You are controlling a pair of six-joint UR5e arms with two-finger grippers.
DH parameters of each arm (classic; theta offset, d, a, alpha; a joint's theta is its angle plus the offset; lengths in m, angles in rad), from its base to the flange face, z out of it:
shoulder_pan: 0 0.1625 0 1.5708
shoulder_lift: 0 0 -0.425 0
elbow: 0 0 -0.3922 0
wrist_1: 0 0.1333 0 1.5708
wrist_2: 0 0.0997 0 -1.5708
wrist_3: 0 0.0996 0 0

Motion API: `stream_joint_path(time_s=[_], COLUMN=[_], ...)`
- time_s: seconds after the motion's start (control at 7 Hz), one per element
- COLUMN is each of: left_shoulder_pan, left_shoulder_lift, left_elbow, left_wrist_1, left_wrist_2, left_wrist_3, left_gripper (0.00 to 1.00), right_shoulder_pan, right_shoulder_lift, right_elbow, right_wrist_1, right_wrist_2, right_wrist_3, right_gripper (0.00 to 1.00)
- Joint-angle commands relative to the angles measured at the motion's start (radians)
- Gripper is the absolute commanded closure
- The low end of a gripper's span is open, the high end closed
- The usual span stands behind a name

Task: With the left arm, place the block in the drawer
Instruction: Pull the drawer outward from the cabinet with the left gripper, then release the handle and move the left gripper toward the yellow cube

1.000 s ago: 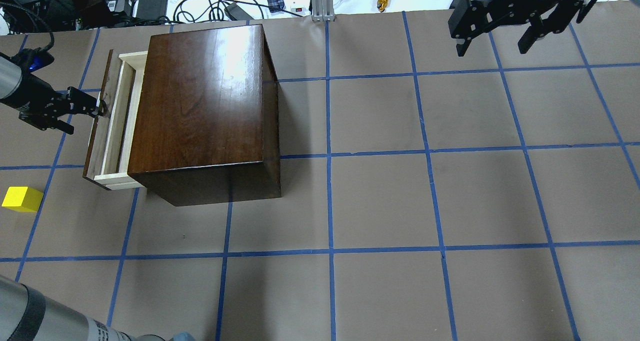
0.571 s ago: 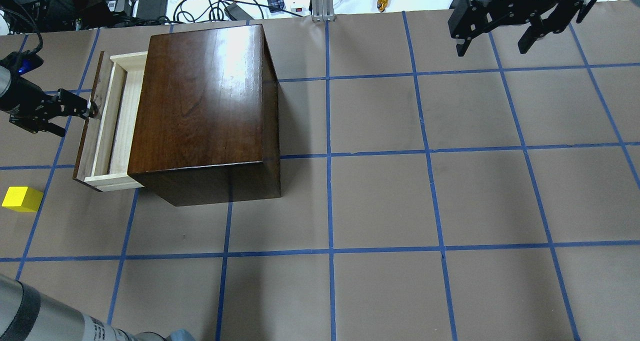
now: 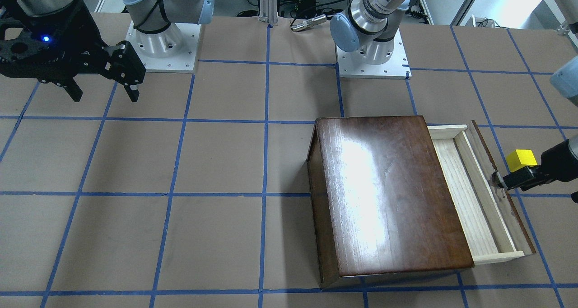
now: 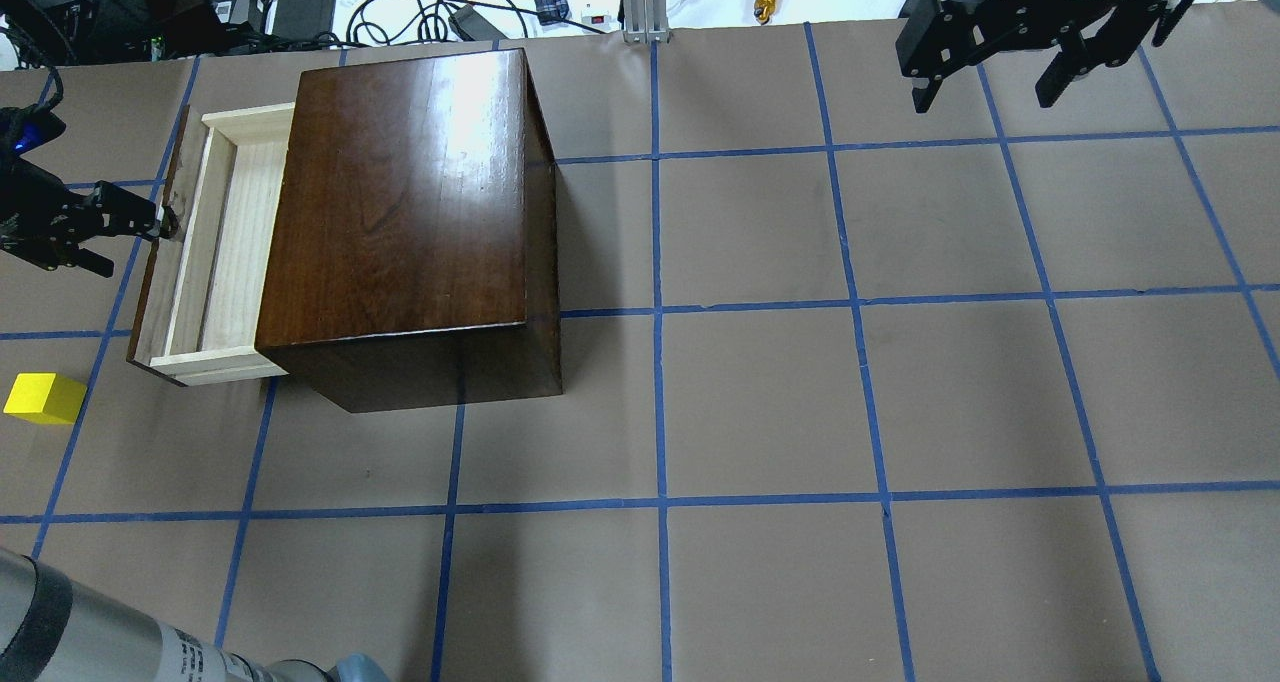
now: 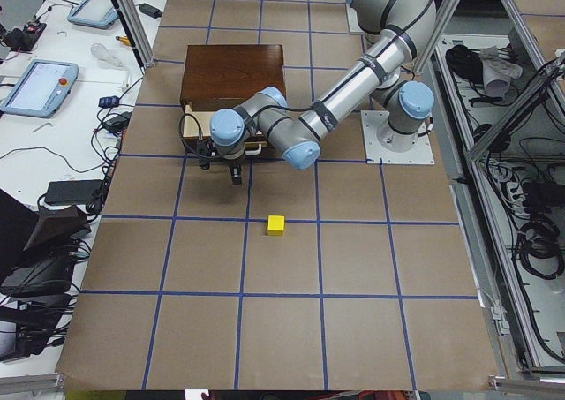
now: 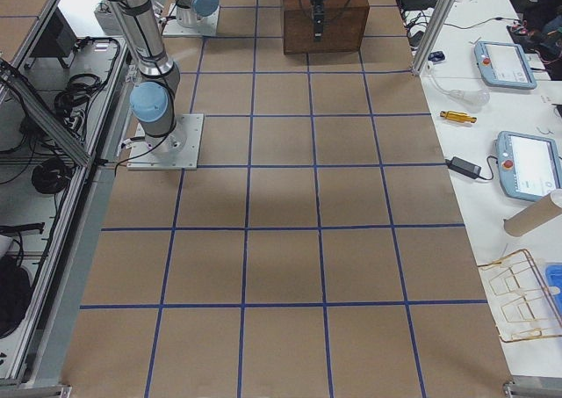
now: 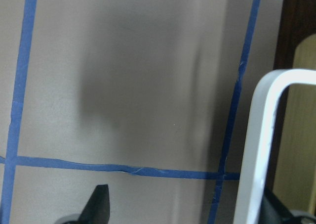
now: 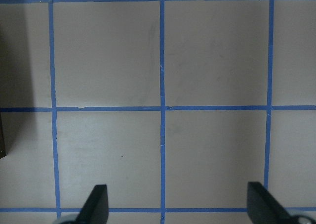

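Drawer [image 4: 215, 252] is further out of the box [image 4: 400, 192] than a second ago. Its pale floor is well exposed, so there is likely room for the block.

Left gripper [image 4: 135, 249]: fingers wide, one hooked behind the metal pull [image 7: 261, 135] — only the wrist view shows this.

Block [image 4: 42, 398] lies untouched on the surface [image 4: 760, 402], apart from the drawer's near corner. The front-facing view makes it look beside the fingers — overhead shows the gap.

Right gripper [image 4: 985, 97]: fingers wide, holding nothing.
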Motion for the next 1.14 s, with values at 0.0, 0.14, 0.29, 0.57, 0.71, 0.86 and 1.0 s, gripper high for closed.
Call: stream_joint_path(time_s=[0.0, 0.14, 0.29, 0.57, 0.71, 0.86, 1.0], left_shoulder_pan=[0.0, 0.002, 0.0, 0.0, 0.0, -0.004, -0.004], left_shoulder_lift=[-0.001, 0.004, 0.005, 0.006, 0.019, 0.039, 0.064], left_elbow=[0.001, 0.001, 0.001, -0.001, 0.001, 0.002, 0.027], left_wrist_1=[-0.001, -0.007, -0.008, -0.008, -0.013, -0.042, -0.103], left_wrist_2=[-0.001, -0.009, -0.013, -0.035, -0.041, -0.052, -0.058], left_wrist_3=[0.0, -0.008, -0.011, -0.012, -0.015, -0.021, -0.021], left_gripper=[0.0, 0.0, 0.0, 0.0, 0.0, 0.0, 0.0], right_shoulder_pan=[0.0, 0.0, 0.0, 0.0, -0.001, 0.0, -0.001], right_shoulder_lift=[0.001, 0.001, 0.0, 0.001, 0.0, 0.0, 0.001], right_elbow=[0.0, 0.0, 0.0, 0.0, 0.0, 0.0, 0.0], right_wrist_1=[0.0, 0.0, 0.0, 0.0, 0.0, 0.0, 0.0], right_wrist_2=[0.0, -0.001, -0.001, -0.001, 0.0, -0.001, 0.0], right_wrist_3=[0.0, 0.0, 0.0, 0.0, 0.0, 0.0, 0.0], right_gripper=[0.0, 0.0, 0.0, 0.0, 0.0, 0.0, 0.0])
